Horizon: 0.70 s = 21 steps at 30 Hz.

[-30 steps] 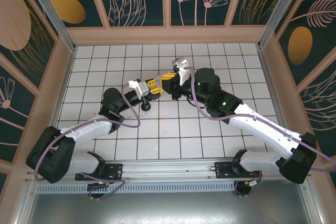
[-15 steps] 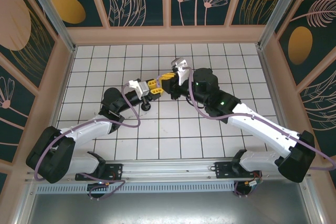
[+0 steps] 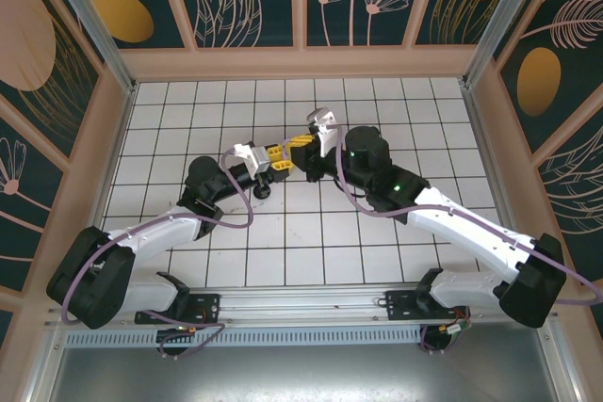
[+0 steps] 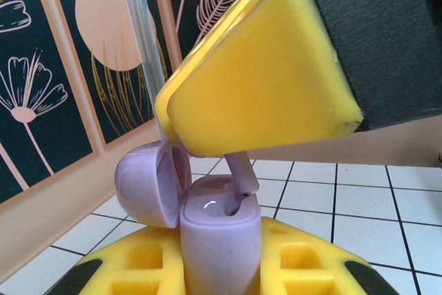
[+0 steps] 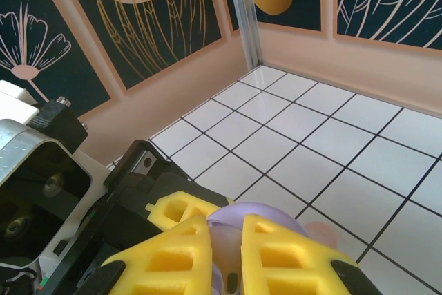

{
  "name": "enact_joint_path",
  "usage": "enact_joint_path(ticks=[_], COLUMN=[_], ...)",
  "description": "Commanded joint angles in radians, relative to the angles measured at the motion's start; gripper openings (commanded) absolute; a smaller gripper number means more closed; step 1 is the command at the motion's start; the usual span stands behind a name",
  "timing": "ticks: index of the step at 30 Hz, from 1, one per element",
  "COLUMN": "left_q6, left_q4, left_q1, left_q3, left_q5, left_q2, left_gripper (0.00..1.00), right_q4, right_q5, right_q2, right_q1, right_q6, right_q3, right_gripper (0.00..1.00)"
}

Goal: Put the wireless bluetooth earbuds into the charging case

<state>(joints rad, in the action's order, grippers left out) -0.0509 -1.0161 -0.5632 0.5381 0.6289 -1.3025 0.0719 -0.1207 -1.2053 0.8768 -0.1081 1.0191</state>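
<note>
Two arms meet over the middle of the worktop (image 3: 283,242), with an earbud at the mouth of its case.
The left arm stretches in low from its base. Its left claw (image 3: 278,159) is clamped on the body of the lilac charging case (image 4: 215,240), which stands upright with its lid (image 4: 145,184) open to one side. The right arm bends at the elbow and reaches across. The right claw (image 3: 300,144) tips down just above the case, pinched narrow on the lilac earbud (image 4: 241,170), whose lower end touches the case's open top.
</note>
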Motion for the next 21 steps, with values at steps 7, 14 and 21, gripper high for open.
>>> enact_joint_path(ticks=[7, 14, 21], left_q6=[0.024, 0.026, 0.024], left_q4=[-0.080, -0.078, -0.071], left_q1=[-0.007, -0.009, -0.010], left_q3=[0.048, 0.046, 0.051], left_q5=[0.021, 0.022, 0.019], left_q2=[0.023, 0.023, 0.019], left_gripper=[0.00, 0.00, 0.00], right_q4=[-0.041, -0.047, -0.062], right_q5=[-0.004, 0.021, 0.024], right_q2=[-0.050, -0.058, -0.009], right_q1=[0.024, 0.022, 0.019], right_q6=[0.021, 0.021, 0.001], right_q3=[-0.005, 0.030, 0.062], right_gripper=[0.13, 0.11, 0.11])
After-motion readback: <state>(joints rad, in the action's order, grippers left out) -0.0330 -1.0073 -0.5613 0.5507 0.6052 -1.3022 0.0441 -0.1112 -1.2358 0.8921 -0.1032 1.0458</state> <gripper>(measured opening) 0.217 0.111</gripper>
